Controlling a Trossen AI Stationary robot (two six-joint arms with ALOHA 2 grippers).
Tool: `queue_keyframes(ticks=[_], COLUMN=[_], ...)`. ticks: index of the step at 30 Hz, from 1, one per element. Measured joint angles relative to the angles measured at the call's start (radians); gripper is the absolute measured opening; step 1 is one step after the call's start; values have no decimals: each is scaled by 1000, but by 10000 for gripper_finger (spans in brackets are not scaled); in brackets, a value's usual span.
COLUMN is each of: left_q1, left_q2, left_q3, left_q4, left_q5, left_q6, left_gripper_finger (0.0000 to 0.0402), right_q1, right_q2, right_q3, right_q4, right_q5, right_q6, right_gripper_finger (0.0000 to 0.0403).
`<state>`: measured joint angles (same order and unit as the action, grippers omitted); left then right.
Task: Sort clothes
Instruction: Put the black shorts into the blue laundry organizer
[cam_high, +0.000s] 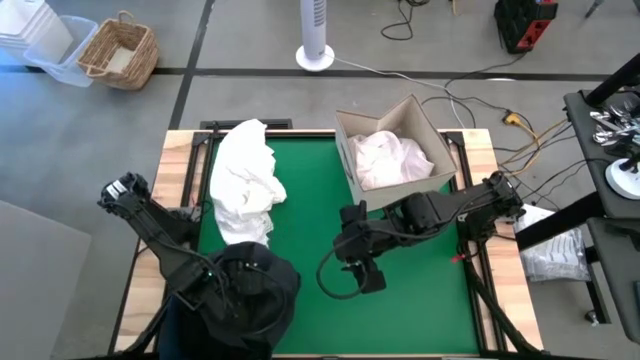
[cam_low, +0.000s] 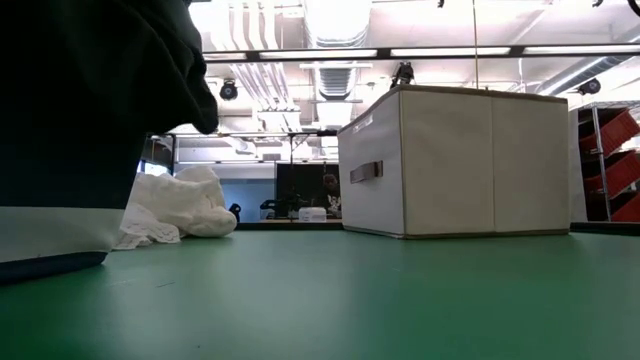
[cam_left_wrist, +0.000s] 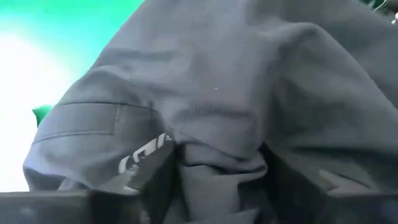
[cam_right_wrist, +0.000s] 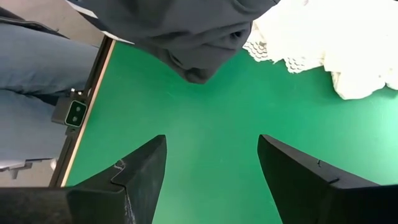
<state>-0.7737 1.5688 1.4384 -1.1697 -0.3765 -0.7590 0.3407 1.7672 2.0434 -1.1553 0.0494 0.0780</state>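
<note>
On the left side of the green table (cam_high: 310, 200), near its front corner, the left gripper (cam_left_wrist: 217, 180) is buried in a black garment (cam_high: 250, 290). In the left wrist view its two dark fingers (cam_left_wrist: 155, 180) stand on both sides of a fold of this dark cloth, and they are still closing on the garment between them, at a middle width. In the low view the same garment (cam_low: 90, 100) hangs as a big dark mass above the table surface, and its lowest edge is near the mat. Just behind it, along the left edge of the table, a pile of white clothes (cam_high: 243, 180) lies on the green mat and reaches from the back edge almost to the black garment; the two seem to touch in the high view. More to the right, in the middle of the table, the right gripper (cam_high: 365, 275) hovers over bare green mat, apart from all clothes. Its fingers (cam_right_wrist: 134, 180) are spread wide and nothing is between them, as the right wrist view shows. Behind it, at the back right of the table, stands a beige box (cam_high: 345, 150) with more white clothes (cam_high: 390, 160) lying inside it.
</note>
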Motion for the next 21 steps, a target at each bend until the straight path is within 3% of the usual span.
queue_keyframes(ticks=[9, 21], left_q1=[-39, -142], left_q2=[-20, -61], left_q3=[0, 47], left_q4=[-17, -71], left_q5=[0, -5], left_q6=[-49, -165], left_gripper_finger=[20, 7], right_q1=[9, 9], right_q2=[0, 0], right_q3=[0, 0], right_q4=[0, 1], right_q5=[0, 2], right_q6=[7, -2], right_gripper_finger=[236, 240])
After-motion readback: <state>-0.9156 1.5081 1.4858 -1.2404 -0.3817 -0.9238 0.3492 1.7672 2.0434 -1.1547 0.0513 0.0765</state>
